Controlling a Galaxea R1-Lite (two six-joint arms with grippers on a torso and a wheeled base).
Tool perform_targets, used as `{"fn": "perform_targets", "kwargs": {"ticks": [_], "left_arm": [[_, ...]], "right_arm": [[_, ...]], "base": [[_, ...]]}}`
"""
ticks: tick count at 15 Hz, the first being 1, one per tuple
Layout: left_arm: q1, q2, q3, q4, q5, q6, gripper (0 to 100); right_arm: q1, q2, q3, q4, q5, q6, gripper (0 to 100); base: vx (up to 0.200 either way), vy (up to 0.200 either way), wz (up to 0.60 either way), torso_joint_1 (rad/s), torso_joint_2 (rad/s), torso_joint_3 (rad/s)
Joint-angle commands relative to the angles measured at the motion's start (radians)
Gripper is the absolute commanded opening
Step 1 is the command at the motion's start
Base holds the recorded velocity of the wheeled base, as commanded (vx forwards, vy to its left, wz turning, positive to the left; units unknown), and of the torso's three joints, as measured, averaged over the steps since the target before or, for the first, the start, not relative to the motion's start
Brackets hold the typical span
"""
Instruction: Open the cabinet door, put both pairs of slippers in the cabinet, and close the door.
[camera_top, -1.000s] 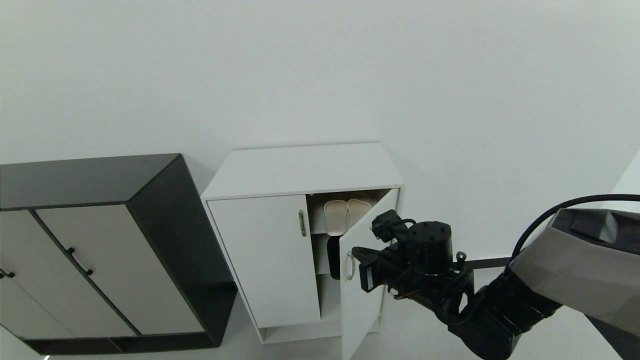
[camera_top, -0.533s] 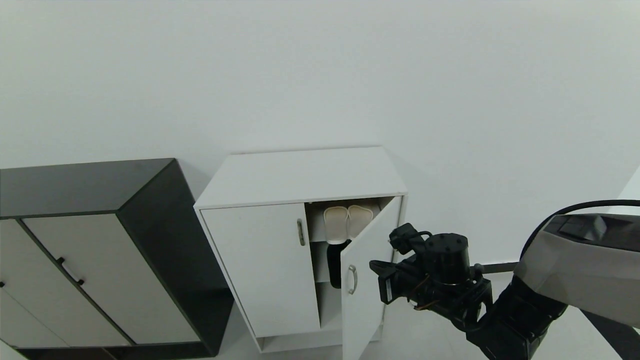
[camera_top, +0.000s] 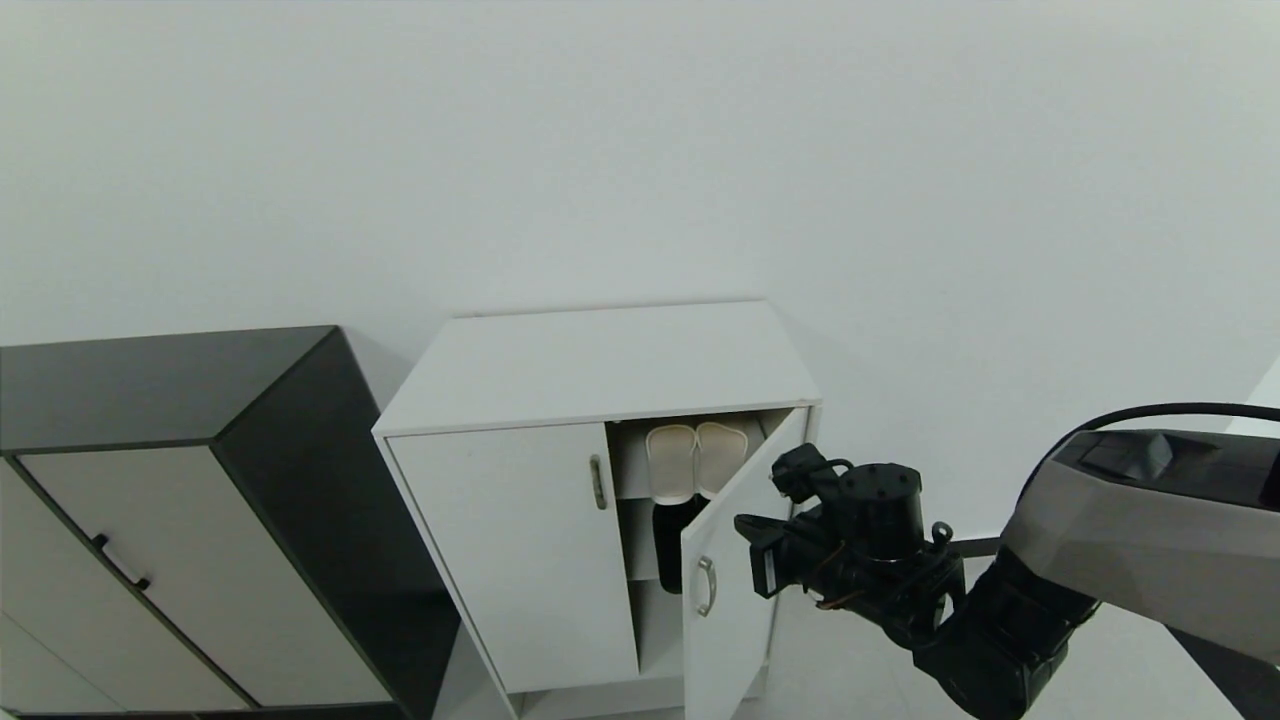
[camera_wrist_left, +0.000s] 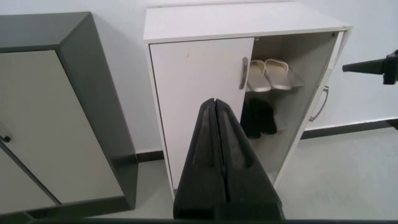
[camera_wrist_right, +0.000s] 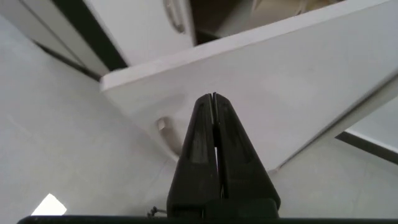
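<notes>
Right pincer (camera_wrist_right: 213, 98) clenched, empty, tip just at outer face of half-open cabinet door (camera_top: 725, 630), white slippers (camera_top: 695, 458) and black slippers (camera_top: 672, 540) shelved beyond it; door judged light, stiff, free-swinging: push panel near handle (camera_top: 706, 586), away from hinge

I see the right door (camera_top: 720, 640) standing part-open across the mouth of the white cabinet (camera_top: 600, 365), leaving only a narrow gap beside the closed left door (camera_top: 510, 560). Inside that gap, the pale slippers (camera_top: 695, 458) take the upper shelf and the black slippers (camera_top: 672, 540) the middle one; the bottom shelf (camera_top: 655, 630) offers room. My right hand (camera_top: 752, 560), fingers together, sits just outside the door's outer face, over open floor (camera_top: 830, 670). The dark cabinet (camera_top: 300, 520) walls off the left side.
</notes>
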Motion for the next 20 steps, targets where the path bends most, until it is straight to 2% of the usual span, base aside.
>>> {"fn": "perform_targets", "kwargs": {"ticks": [1,8,14,20], "left_arm": [[0.000,0.000,0.000,-0.001,0.000,0.000,0],[0.000,0.000,0.000,-0.001,0.002,0.000,0],[0.000,0.000,0.000,-0.001,0.002,-0.001,0],[0.000,0.000,0.000,-0.001,0.002,-0.001,0]], "right_arm": [[-0.002,0.036,-0.039,0.002,0.000,0.000,0],[-0.014,0.082,-0.128,0.034,0.000,0.000,0],[-0.033,0.110,-0.220,0.114,-0.002,0.000,0],[-0.079,0.147,-0.321,0.176,-0.007,0.000,0]], "base": [[0.000,0.000,0.00,0.000,0.00,0.000],[0.000,0.000,0.00,0.000,0.00,0.000],[0.000,0.000,0.00,0.000,0.00,0.000],[0.000,0.000,0.00,0.000,0.00,0.000]]}}
